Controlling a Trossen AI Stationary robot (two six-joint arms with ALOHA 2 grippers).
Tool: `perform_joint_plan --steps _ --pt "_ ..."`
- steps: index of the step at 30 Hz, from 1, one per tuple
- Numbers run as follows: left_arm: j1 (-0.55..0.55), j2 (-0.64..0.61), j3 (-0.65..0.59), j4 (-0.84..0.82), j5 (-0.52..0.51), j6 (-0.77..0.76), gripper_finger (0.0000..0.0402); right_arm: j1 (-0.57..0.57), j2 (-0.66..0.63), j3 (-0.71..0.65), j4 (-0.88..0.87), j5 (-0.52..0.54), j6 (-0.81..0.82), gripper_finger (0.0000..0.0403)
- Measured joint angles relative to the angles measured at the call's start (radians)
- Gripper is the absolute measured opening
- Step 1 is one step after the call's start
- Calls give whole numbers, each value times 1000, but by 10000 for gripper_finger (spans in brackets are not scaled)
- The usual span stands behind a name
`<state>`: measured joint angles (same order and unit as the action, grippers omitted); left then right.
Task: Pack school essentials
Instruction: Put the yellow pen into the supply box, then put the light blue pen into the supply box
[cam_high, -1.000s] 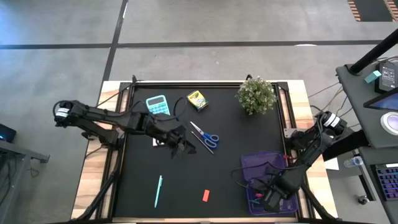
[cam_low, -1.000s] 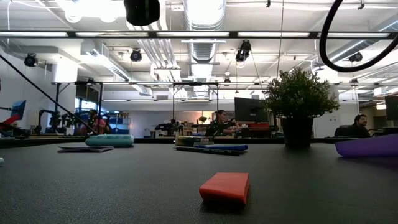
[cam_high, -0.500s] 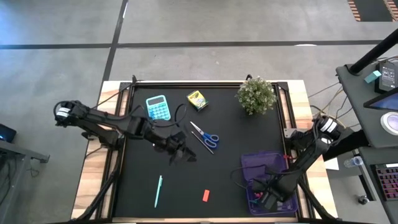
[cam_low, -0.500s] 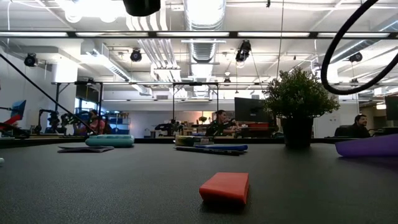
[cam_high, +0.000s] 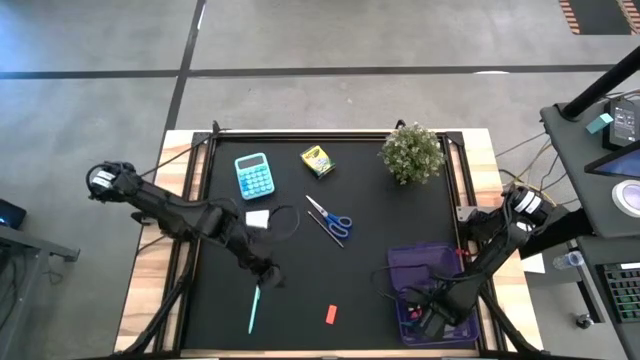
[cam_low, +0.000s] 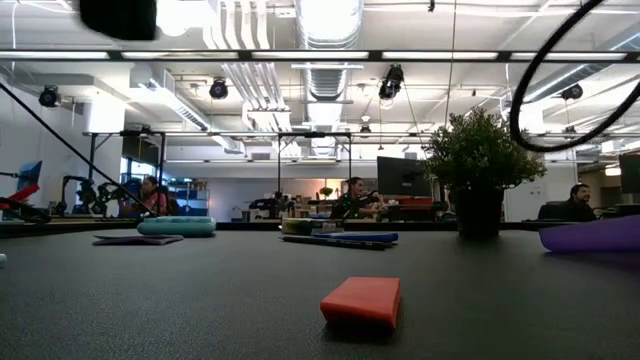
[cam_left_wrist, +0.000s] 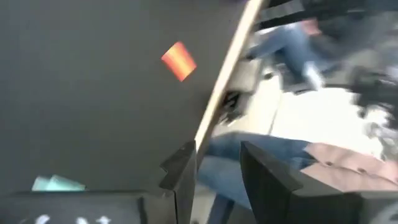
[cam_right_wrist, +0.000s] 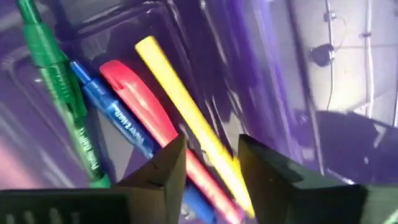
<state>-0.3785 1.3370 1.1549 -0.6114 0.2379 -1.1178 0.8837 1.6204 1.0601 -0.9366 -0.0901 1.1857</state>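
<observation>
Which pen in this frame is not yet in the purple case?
The teal pen, lying alone on the black mat beside the left gripper. The green, blue, red and yellow pens already lie inside the purple case.

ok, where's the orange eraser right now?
High view: the orange eraser lies loose on the black table near the front edge, between the teal pen and the purple case.

Overhead camera: straight down over the whole table (cam_high: 220, 340). Low camera: tabletop level, close behind the orange eraser (cam_low: 362, 300), facing the room. Wrist cameras: look past their own fingers; left one shares the eraser (cam_left_wrist: 178, 60).
</observation>
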Motion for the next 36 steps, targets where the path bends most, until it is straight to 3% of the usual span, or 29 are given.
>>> perform_joint_plan --steps 10,19,36 --pt "-169 160 -1 -226 -144 -341 107 0 -70 117 -91 6 95 196" --pt "-215 360 -2 -270 -142 -424 107 0 -76 163 -109 48 127 195" --pt "-260 500 -20 -253 -135 -500 105 0 -76 163 -107 67 153 194"
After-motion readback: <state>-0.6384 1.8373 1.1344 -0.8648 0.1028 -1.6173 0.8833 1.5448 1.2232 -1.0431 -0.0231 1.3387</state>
